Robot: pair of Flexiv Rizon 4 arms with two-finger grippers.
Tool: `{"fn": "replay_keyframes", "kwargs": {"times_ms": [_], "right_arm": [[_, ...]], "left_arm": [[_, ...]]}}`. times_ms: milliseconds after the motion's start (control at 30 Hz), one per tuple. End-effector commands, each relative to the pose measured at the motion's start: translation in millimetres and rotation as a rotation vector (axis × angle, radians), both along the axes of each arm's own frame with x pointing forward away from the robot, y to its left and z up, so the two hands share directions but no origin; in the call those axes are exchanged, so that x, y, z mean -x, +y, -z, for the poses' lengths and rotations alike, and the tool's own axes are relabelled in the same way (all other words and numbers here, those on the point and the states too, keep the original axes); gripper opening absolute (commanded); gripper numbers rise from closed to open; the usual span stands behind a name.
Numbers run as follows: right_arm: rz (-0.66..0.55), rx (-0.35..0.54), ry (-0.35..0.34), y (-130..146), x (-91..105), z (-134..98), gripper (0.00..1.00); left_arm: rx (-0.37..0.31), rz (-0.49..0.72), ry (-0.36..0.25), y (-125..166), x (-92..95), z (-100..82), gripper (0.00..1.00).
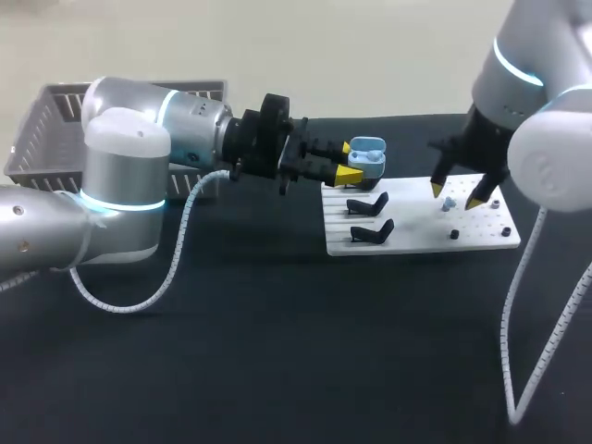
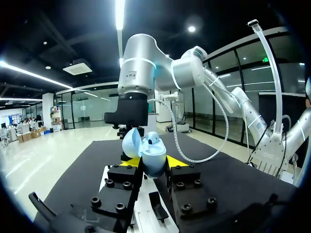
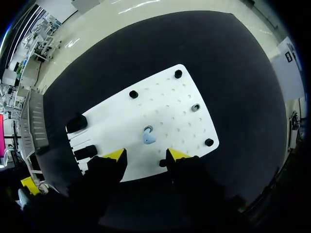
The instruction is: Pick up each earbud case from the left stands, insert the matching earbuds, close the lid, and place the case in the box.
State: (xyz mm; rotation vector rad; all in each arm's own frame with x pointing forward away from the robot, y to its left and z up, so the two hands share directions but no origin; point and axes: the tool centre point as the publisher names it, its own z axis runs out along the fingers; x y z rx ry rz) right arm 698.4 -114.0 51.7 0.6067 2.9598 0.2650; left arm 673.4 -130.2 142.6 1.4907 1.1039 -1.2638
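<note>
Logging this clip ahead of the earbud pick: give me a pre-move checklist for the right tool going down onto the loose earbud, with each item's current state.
1. Grip: the left tool clamps the earbud case from both sides: ok.
2. The case's lid is open: ok.
3. The right tool is open above the white board: ok.
4. The blue earbud lies on the board, in line with the gap between the right tool's fingers and clear of them: ok.
5. Free slot in the case for this earbud: cannot tell; one earbud seems to sit inside.
</note>
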Motion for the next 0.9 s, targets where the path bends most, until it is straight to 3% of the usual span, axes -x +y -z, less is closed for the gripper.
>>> {"fn": "replay_keyframes", "kwargs": {"times_ms": [33, 900], "right_arm": [[0.004, -0.009, 0.011, -0.4, -6.3, 9.1, 0.49], [0.037, -0.014, 0.024, -3.0, -15.5, 19.6, 0.43]], "left_arm": [[0.001, -0.001, -0.001, -0.2, 0.0, 0.5, 0.00], [0.001, -0.001, -0.001, -0.2, 0.0, 0.5, 0.00]]}}
